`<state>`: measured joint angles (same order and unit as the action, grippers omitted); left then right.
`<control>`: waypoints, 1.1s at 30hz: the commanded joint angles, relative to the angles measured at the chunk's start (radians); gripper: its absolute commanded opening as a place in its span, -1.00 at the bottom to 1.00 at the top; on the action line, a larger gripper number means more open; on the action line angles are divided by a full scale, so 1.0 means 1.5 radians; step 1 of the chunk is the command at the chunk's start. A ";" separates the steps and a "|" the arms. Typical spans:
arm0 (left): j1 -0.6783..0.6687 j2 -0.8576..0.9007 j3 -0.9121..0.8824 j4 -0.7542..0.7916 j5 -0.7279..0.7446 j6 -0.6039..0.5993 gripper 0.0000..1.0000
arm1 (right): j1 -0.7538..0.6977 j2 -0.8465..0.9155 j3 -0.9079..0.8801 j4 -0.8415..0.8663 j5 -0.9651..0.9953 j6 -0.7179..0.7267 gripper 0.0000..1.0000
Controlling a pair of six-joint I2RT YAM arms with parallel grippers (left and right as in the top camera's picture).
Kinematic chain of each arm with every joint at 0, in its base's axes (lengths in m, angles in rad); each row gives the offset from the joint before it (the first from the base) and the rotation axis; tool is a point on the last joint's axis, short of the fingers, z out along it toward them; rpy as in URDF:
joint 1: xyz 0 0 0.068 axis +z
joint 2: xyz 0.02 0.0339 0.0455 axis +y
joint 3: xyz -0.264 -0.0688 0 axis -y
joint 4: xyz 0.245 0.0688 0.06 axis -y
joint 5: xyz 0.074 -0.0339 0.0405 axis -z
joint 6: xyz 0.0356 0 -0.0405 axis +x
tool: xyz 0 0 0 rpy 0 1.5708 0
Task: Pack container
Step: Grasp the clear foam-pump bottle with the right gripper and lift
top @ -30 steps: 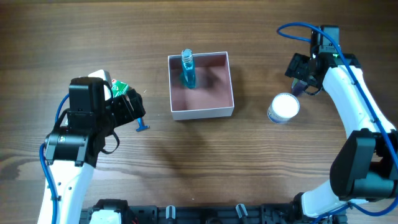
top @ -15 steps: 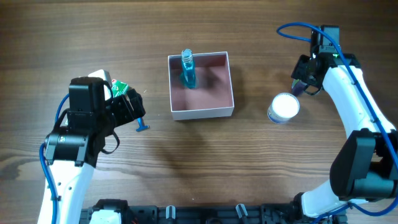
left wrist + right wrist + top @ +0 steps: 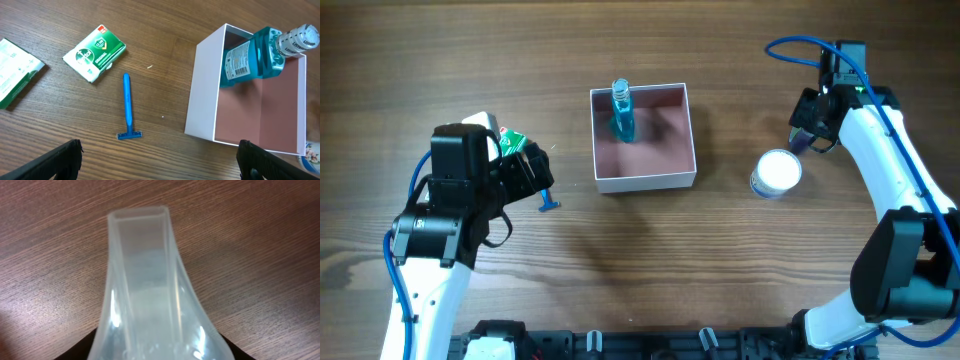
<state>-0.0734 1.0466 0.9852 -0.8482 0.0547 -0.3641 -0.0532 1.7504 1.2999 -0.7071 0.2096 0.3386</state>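
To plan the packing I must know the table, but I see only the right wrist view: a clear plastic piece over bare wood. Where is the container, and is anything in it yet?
Observer: The container sits mid-table, and a blue bottle is in it, its cap sticking out past the rim.
Operator: What stands near my arm?
Observer: A white-lidded jar stands on the wood beside the right arm, apart from the container.
Operator: And on the other side?
Observer: A blue razor lies on the wood beside a green packet, both outside the container.
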 commanded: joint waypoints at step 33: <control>-0.004 -0.002 0.012 0.001 0.010 0.011 0.99 | -0.001 0.008 -0.002 0.037 0.018 -0.017 -0.18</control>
<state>-0.0734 1.0466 0.9852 -0.8482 0.0547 -0.3641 -0.0532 1.7504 1.2999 -0.6525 0.2180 0.3264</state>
